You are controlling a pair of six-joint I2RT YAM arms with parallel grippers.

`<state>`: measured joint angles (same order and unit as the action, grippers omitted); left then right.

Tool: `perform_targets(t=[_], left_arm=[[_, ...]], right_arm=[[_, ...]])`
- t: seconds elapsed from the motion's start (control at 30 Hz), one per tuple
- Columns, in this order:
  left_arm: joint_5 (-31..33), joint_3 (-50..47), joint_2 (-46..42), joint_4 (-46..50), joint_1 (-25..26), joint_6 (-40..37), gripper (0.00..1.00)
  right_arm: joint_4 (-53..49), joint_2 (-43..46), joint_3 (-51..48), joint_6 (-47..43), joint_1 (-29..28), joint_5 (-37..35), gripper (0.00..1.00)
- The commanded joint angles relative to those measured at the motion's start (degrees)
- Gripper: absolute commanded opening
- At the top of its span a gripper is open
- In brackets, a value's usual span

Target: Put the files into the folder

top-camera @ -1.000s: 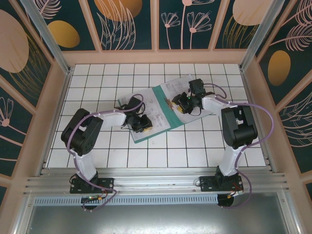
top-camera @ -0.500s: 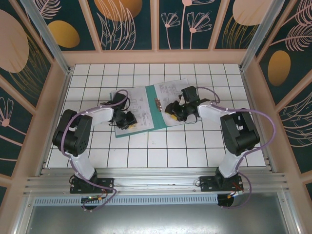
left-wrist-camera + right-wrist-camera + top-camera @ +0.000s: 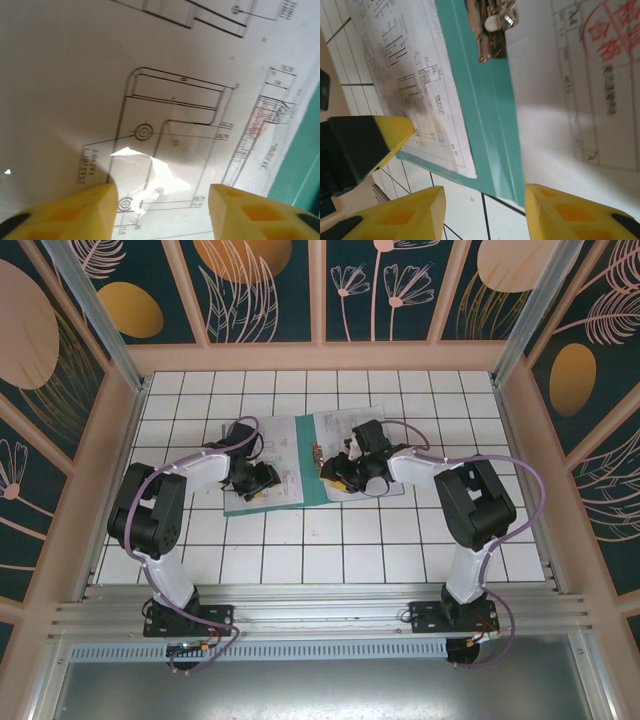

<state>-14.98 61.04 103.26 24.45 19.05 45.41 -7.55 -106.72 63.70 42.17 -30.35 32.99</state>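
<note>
**Both tools spread wide over the open folder**

The folder (image 3: 308,480) lies open and flat in the middle of the tabletop (image 3: 300,550), with the files on it: one white sheet (image 3: 285,455) on the left leaf and another (image 3: 345,425) on the right leaf. No cyan sheet can be made out.

The left tool (image 3: 262,480) is low over the near part of the left sheet. Its fingers are wide apart and hold nothing. I judge it is placed there to press or slide that sheet square onto its leaf. The wrist view leaves unclear whether the tips touch the paper.

The right tool (image 3: 335,468) sits just right of the spine, near the clip (image 3: 320,452). It too is wide and empty. It seems placed to steady the right leaf or to work at the clip.

The top view gives the layout but no readable print. The left wrist view shows the left tool (image 3: 162,210) astride a line drawing, with a teal edge (image 3: 300,170) at its right. The right wrist view shows the right tool (image 3: 485,215) spanning the folder's near edge. It also shows the metal clip (image 3: 492,25) on the teal spine (image 3: 490,125) and a red stamp (image 3: 610,35) on the right sheet.
</note>
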Motion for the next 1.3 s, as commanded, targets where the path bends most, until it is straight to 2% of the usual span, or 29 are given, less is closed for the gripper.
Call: perform_targets(t=[0.0,0.2,0.5,0.77,1.27], left_arm=[[-0.07,0.58,-2.13,3.07,-0.44,0.96,0.61],[-0.31,-1.44,-4.24,2.34,-0.88,2.95,0.73],[-0.32,-7.04,-9.69,0.07,-6.65,5.84,0.84],[-0.29,-10.01,-11.09,-0.45,-12.12,4.61,0.85],[1.97,-8.70,-9.45,1.94,-15.88,-0.07,0.86]], right_arm=[[0.09,-2.53,3.36,-1.89,-0.68,1.84,0.46],[-0.28,-4.96,5.45,-2.56,-2.52,3.14,0.46],[-0.40,-7.59,6.79,-3.22,-3.50,4.54,0.46],[-3.03,-9.28,8.73,-5.25,-4.63,3.36,0.46],[-10.53,-13.56,8.37,-7.06,-4.68,-0.07,0.45]])
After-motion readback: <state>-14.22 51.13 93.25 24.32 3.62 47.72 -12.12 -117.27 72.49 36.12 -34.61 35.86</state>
